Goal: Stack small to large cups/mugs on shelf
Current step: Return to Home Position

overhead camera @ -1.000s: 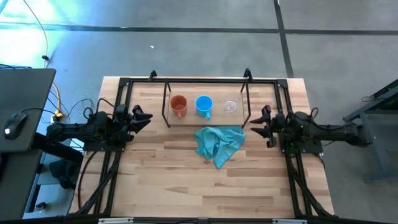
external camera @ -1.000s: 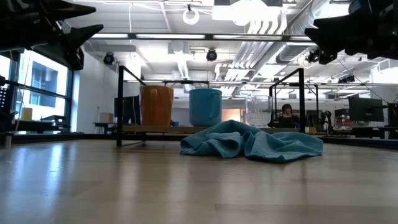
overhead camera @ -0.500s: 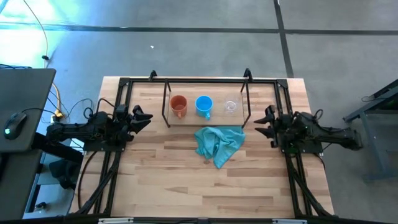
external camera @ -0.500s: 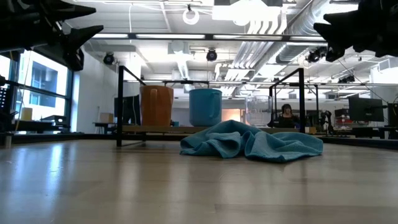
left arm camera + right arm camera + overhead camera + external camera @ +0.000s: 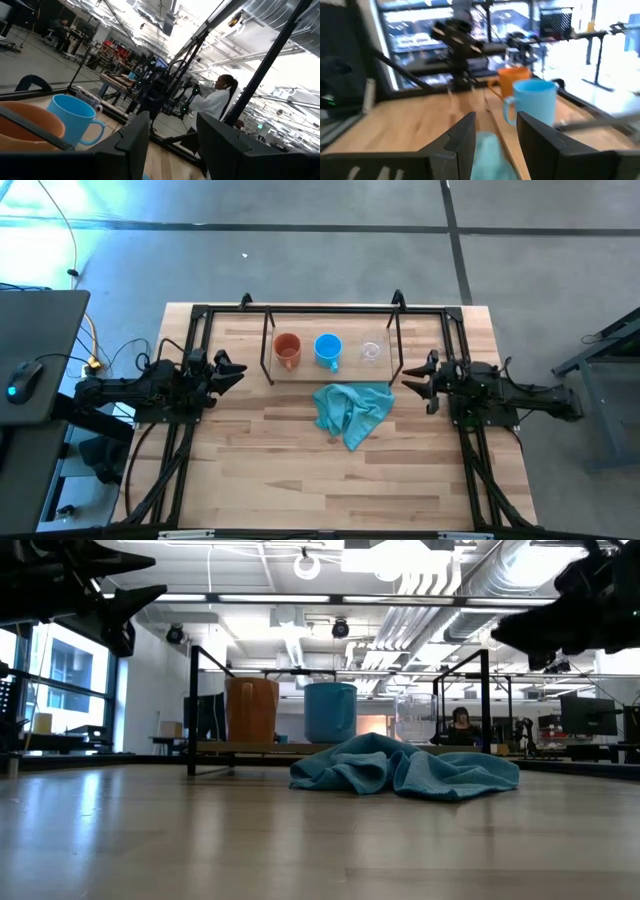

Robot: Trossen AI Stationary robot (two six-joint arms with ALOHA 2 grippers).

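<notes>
Three vessels stand in a row on the shelf (image 5: 385, 372), a low black wire rack with a light wood top at the table's far middle: an orange-brown mug (image 5: 287, 350) on the left, a bright blue mug (image 5: 328, 349) in the middle, a small clear glass cup (image 5: 371, 351) on the right. They also show in the low view: orange-brown mug (image 5: 251, 710), blue mug (image 5: 330, 712), glass cup (image 5: 413, 720). My left gripper (image 5: 235, 370) is open and empty, left of the shelf. My right gripper (image 5: 417, 385) is open and empty, right of the shelf.
A crumpled teal cloth (image 5: 351, 410) lies on the table just in front of the shelf, between the two grippers. Black arm mounts and frame rails run along the table's left, right and far edges. A person (image 5: 212, 100) sits in the room beyond the table.
My right gripper has drawn back a little toward the table's right edge and then come forward again toward the shelf, staying open. The cups and the cloth have kept still.
</notes>
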